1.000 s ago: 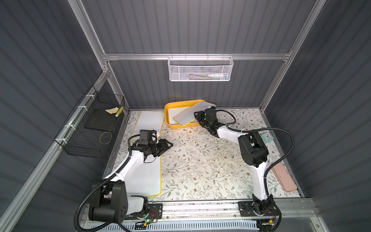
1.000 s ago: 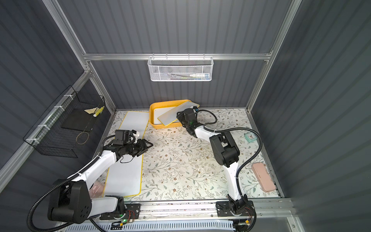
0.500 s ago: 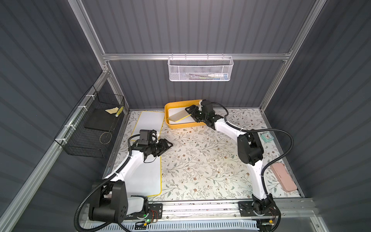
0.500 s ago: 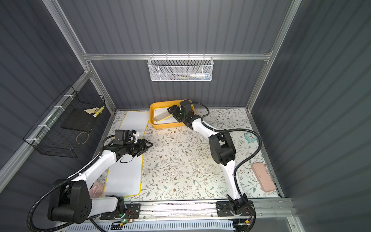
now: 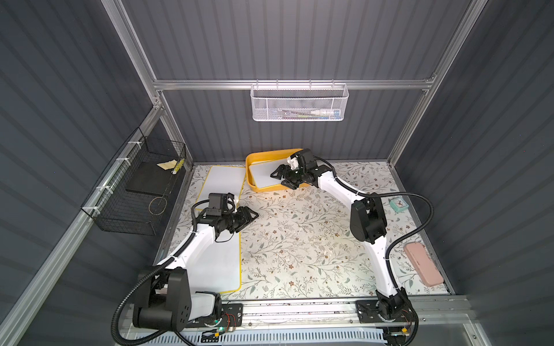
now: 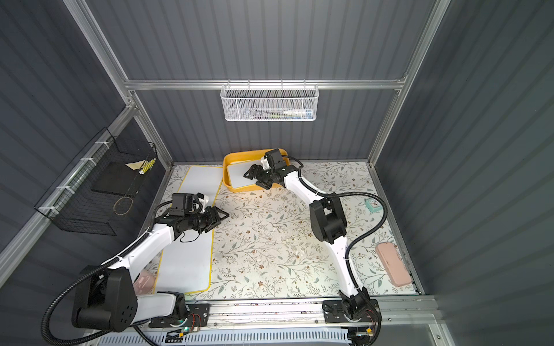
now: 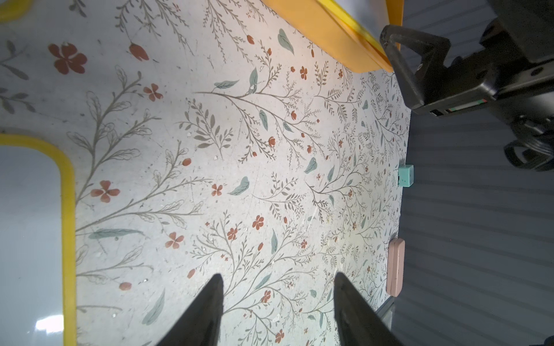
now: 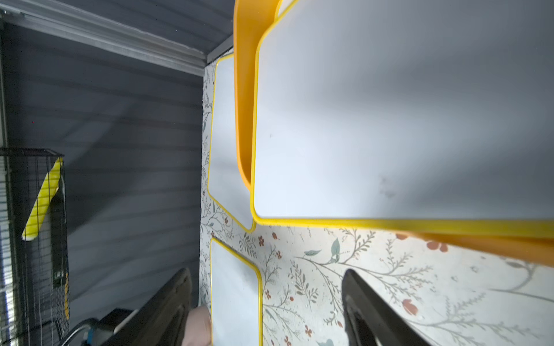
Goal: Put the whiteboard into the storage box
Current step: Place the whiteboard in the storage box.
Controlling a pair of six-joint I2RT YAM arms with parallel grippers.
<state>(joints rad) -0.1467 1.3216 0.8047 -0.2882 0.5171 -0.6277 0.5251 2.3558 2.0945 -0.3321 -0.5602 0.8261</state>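
The box [image 5: 266,188] [image 6: 232,188] sits at the far edge of the bench [image 5: 299,239], left of the middle. The board [image 5: 263,177] [image 6: 238,176] is in it, white face up, filling most of the box. In the right wrist view the board [image 8: 389,119] covers the near wall of the box [image 8: 242,104], so its near edge may rest on the rim instead of lying flat inside. I cannot be sure from this angle.

The right gripper [image 5: 278,179] [image 6: 253,179] hangs over the box's right end, above the board. Its jaws are wide apart with nothing between them [image 8: 266,271].

The left gripper [image 5: 250,221] [image 6: 220,221] hangs over the bench's left half. It points toward the middle, and its jaws stand apart and empty [image 7: 276,275].

Two more boards lie flat along the left edge of the bench. The far spare [image 5: 223,185] is just beside the box, and the near spare [image 5: 215,263] lies partly under the left arm.

A mint clock [image 5: 398,205] stands by the right edge, and a pink case [image 5: 423,264] lies toward the near right corner.

A black wire basket [image 5: 135,191] hangs on the left wall. A white mesh basket [image 5: 299,103] hangs on the back wall.
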